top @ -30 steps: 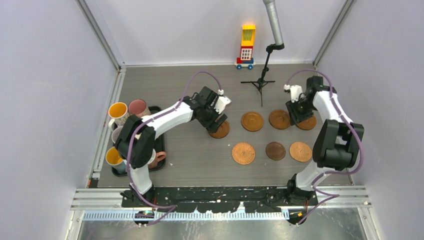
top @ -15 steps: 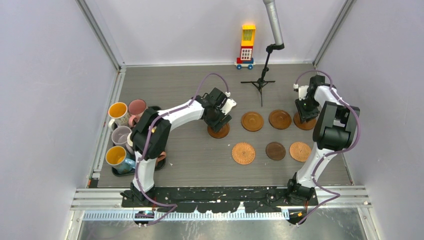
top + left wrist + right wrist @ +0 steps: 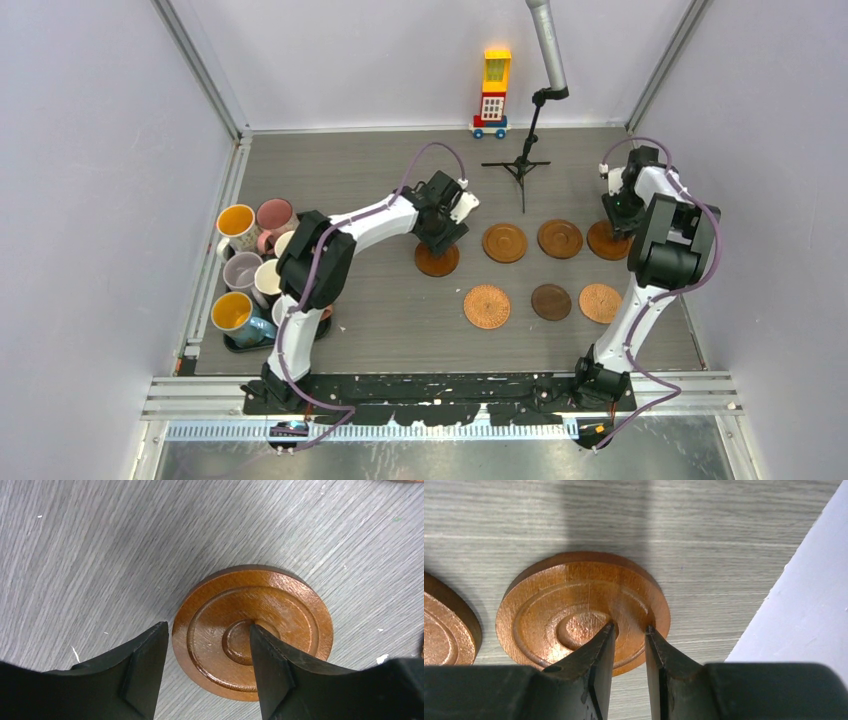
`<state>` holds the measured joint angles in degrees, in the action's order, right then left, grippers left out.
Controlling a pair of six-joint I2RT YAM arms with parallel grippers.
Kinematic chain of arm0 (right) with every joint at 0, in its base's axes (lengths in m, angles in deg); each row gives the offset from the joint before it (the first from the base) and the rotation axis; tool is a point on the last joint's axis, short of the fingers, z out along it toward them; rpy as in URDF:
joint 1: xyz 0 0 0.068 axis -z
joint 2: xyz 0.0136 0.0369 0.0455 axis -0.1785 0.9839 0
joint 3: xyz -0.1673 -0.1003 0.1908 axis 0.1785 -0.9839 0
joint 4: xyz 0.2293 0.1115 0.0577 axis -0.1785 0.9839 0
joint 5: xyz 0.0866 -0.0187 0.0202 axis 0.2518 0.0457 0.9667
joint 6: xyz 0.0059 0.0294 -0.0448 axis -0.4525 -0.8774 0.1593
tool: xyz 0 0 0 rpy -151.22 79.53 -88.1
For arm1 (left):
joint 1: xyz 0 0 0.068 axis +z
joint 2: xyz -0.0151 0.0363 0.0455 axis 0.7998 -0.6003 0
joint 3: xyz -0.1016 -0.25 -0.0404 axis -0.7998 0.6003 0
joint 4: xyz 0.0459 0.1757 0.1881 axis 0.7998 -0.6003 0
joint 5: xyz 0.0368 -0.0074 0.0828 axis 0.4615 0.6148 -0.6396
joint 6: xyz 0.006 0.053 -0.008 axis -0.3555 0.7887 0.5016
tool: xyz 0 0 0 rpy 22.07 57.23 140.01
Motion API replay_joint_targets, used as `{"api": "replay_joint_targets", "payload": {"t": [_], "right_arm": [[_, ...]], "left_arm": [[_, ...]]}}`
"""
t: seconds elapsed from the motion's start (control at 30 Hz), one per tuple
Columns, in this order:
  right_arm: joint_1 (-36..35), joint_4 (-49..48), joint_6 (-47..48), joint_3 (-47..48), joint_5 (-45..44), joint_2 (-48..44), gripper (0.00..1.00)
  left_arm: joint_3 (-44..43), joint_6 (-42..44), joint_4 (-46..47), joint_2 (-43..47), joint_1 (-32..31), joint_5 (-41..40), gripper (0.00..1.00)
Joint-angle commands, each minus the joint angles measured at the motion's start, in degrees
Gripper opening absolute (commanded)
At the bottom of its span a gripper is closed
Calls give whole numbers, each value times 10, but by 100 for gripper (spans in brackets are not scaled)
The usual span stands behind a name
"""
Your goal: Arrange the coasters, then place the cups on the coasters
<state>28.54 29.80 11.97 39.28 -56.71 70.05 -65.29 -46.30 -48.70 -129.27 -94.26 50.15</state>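
On the table (image 3: 380, 330): I count seven coasters (image 3: 505, 243), four in a back row and three in a front row, all lying flat.
Left gripper (image 3: 207, 627): I have it over the left-end coaster (image 3: 437, 262) of the back row. Its two fingers stand wide apart. One finger is just off the left edge of that coaster and the other is over its middle. Nothing is held between them.
Right gripper (image 3: 630, 626): I have it over the right-end coaster (image 3: 607, 243) of the back row, close to the pale side wall (image 3: 804, 580). Its fingers leave only a thin gap, with nothing in it. Both tips are over the coaster, just right of its middle bump. I cannot tell if they touch the wood.
Front row: the dark coaster (image 3: 551, 301) sits between two lighter ones.
Cups (image 3: 242, 270): they are all bunched on the black tray (image 3: 245, 347) at the left side, well away from the coasters. No cup is on a coaster.
Back of the table: I see a toy block tower (image 3: 493, 95) and a small black stand (image 3: 522, 165).
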Motion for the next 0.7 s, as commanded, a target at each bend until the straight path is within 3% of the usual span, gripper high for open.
{"api": "replay_joint_targets", "payload": {"t": [0.0, 0.4, 0.67], "right_arm": [[5, -12, 5, 35, -12, 13, 34], [6, -11, 5, 54, -7, 23, 34], [6, 8, 5, 65, 8, 10, 34]], "left_arm": [[-27, 13, 12, -16, -2, -4, 62], [-103, 21, 11, -73, -2, -20, 62], [-119, 29, 2, -63, -1, -22, 63]]}}
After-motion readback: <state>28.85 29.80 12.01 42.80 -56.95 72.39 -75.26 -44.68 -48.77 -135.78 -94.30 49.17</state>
